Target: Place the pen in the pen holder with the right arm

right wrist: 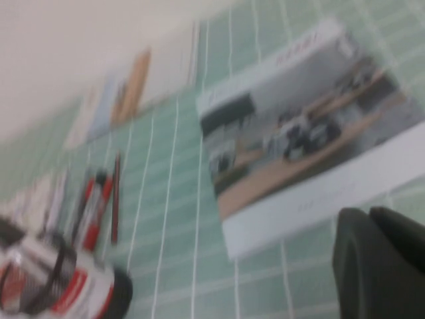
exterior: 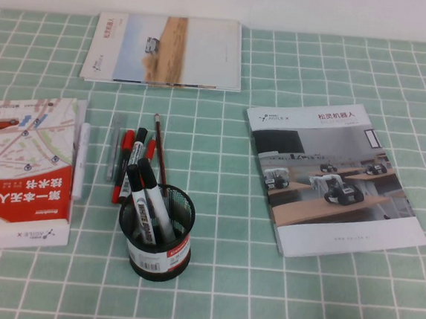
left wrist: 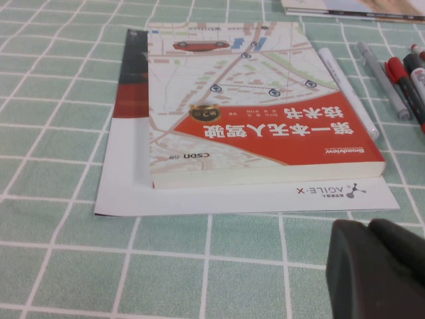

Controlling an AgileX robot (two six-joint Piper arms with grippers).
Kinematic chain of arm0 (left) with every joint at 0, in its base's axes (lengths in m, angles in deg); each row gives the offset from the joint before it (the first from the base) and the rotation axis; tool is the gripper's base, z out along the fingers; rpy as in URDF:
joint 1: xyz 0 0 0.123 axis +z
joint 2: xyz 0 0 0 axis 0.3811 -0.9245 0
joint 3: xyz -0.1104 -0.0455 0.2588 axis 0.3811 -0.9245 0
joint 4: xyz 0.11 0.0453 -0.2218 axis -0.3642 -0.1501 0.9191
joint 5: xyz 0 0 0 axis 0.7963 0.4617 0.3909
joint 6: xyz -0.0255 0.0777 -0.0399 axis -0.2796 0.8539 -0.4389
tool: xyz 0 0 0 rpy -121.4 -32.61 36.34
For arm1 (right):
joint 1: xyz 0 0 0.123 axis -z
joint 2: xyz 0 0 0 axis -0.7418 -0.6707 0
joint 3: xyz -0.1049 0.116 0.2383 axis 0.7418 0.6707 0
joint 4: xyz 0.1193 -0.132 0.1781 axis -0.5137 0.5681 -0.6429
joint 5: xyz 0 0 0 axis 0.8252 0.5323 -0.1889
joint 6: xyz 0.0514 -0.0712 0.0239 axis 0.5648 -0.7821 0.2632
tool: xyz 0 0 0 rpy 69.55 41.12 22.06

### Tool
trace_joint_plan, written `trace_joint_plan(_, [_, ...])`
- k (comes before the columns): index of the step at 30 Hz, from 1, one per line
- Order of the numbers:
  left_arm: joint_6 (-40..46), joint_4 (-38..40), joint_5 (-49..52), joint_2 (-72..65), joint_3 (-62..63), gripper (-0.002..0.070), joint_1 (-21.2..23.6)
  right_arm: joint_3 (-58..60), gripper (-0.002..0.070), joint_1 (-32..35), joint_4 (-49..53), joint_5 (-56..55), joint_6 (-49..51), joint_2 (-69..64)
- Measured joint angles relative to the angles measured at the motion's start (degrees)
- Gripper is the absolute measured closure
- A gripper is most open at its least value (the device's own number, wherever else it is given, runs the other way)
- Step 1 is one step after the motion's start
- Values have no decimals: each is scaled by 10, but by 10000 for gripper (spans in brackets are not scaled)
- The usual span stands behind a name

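Dark-red pen (exterior: 159, 151) untouched mid-desk: beginning reaching, needing right claw (right wrist: 382, 262) swung from the right edge; parking left claw (left wrist: 378, 269) near left edge; both claws shut, empty.

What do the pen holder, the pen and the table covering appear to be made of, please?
The pen holder looks like black metal wire mesh: you can see through its wall. The pen looks like painted wood, thin and dark red. The table covering seems a matte green checked cloth or vinyl. Left gripper and right gripper hover above the table.
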Motion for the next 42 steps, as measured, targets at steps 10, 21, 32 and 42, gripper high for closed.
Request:
trace_joint_plan(10, [0,0,0,0,0,679,0,-244,696,0,89,207,-9,-302])
trace_joint_plan(21, [0,0,0,0,0,679,0,-473,696,-159,205,226,56,-612])
trace_joint_plan(32, [0,0,0,0,0,679,0,-809,696,-293,253,268,104,-920])
trace_joint_plan(42, [0,0,0,0,0,679,0,-1153,695,-331,302,383,148,-1160])
